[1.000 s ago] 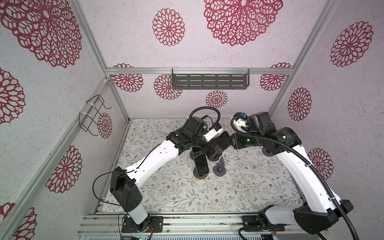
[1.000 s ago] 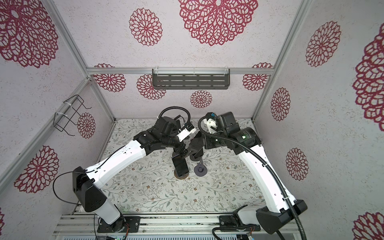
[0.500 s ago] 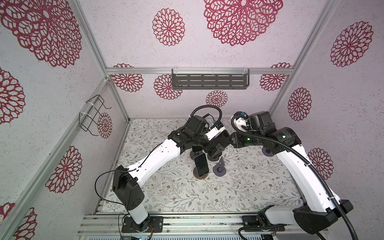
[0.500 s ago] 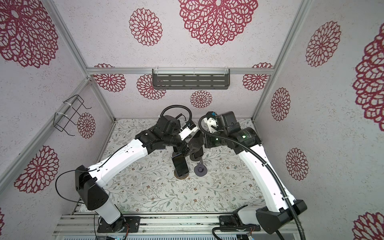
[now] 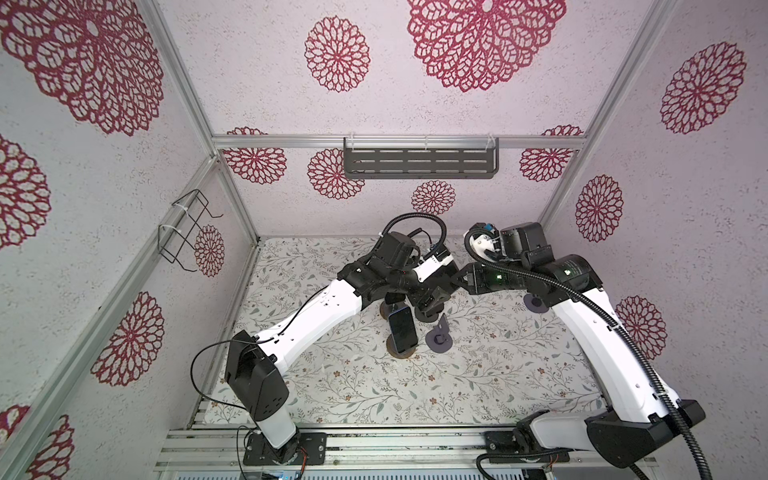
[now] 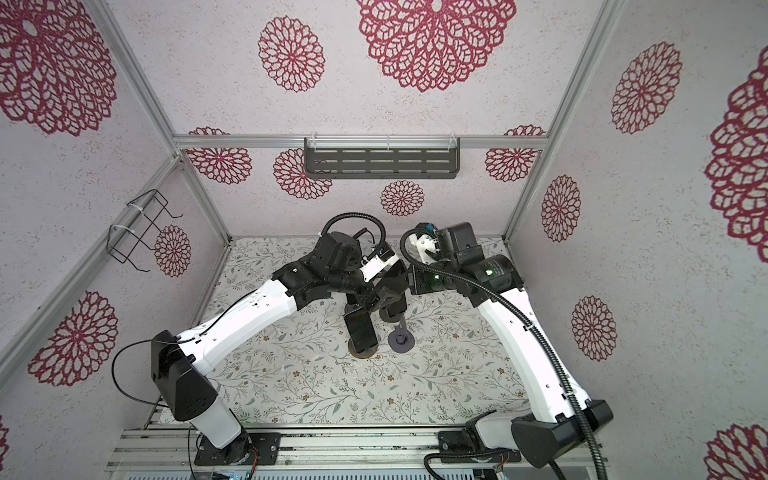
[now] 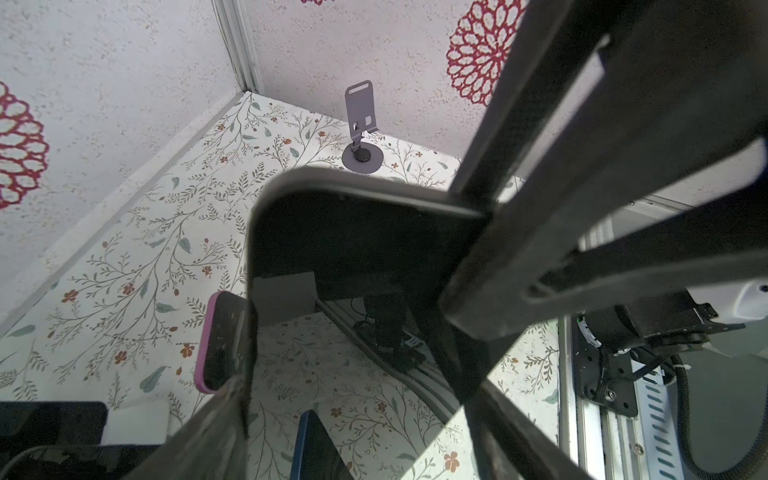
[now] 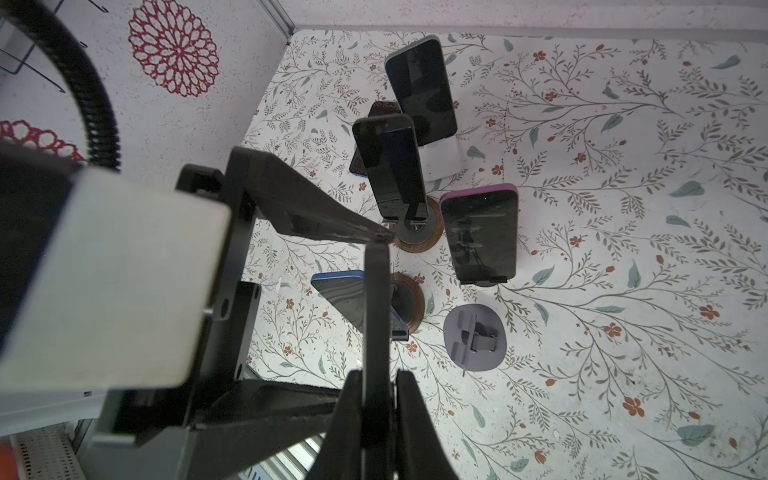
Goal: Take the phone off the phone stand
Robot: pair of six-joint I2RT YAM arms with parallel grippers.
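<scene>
1. Booth walls are white and textured, printed with red flower medallions. The counter (image 5: 374,395) is covered by a pale sheet of leaf-and-blossom sprigs.
2. A dark grey slotted metal shelf (image 5: 419,162) hangs on the back wall and a black wire basket (image 5: 187,232) on the left wall. What either one holds cannot be made out from the top views.
3. Right wrist view: a blue-edged phone (image 8: 340,299) leans in a stand on a round wooden base (image 8: 415,305). Behind it, a dark-grey-rimmed phone (image 8: 390,166) stands upright in a second wood-based stand (image 8: 432,241).
4. A pink-cased phone (image 8: 480,232) rests in a black cradle (image 8: 484,280) just beside that second stand. A pale-green-edged phone (image 8: 419,91) sits in a white block stand (image 8: 442,160) farther back.
5. A grey metal folding stand on a round foot (image 8: 476,336) sits near the pink-cased phone, on the side away from the back wall.
6. All screens are dark and show only reflections.
7. Left end effector (image 5: 432,299): the fingers are apart, on either side of a dark-rimmed phone (image 7: 353,237) that fills the left wrist view.
8. One finger (image 7: 224,424) lies along that phone's edge; contact on the other side is hidden. No stand carries it.
9. Right end effector (image 8: 376,253): the fingers are closed on the edge of that phone, holding it above the stands.
</scene>
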